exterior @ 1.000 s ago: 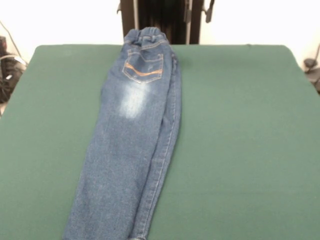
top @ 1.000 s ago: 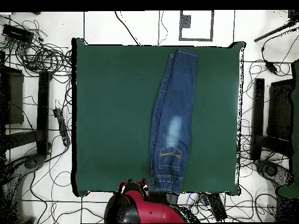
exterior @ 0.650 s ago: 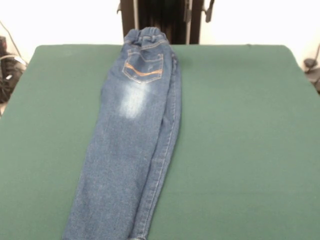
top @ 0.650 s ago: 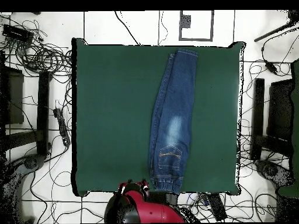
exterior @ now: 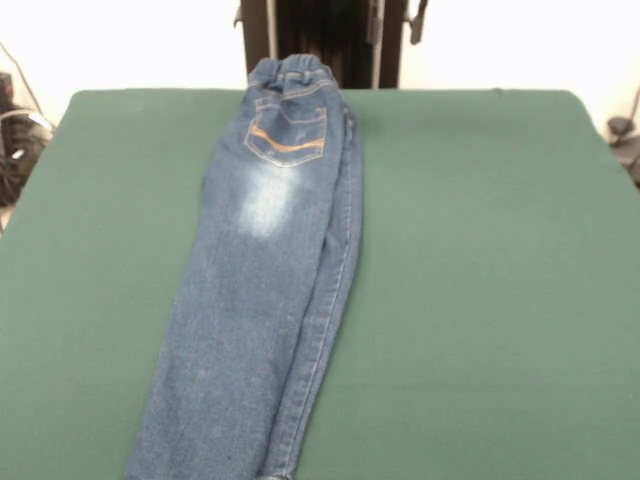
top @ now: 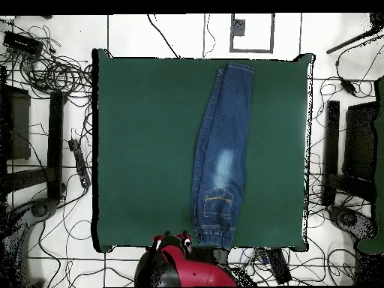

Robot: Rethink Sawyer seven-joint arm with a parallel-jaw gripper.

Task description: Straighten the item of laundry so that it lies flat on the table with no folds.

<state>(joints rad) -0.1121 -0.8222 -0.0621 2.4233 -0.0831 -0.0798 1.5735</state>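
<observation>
Lengthwise, folded jeans [exterior: 262, 270] span the green table [exterior: 480, 250].
Waistband sits at 12 o'clock in the front view, leg ends at 6; one leg lies stacked over the other. No pincer can be made out, so its state cannot be told.

Black cables [top: 56, 71] lie tangled on the white tiled floor [top: 165, 34] along one short side of the work surface, with a dark strip-shaped unit [top: 55, 142] lying parallel to that side. A second dark strip [top: 331, 154] lies on the opposite side among further loose wires [top: 337, 82]. A square grey-framed plate [top: 251, 32] sits on the floor near one long edge. In the front view, a dark object [exterior: 18, 140] with cabling stands at the left border.
</observation>
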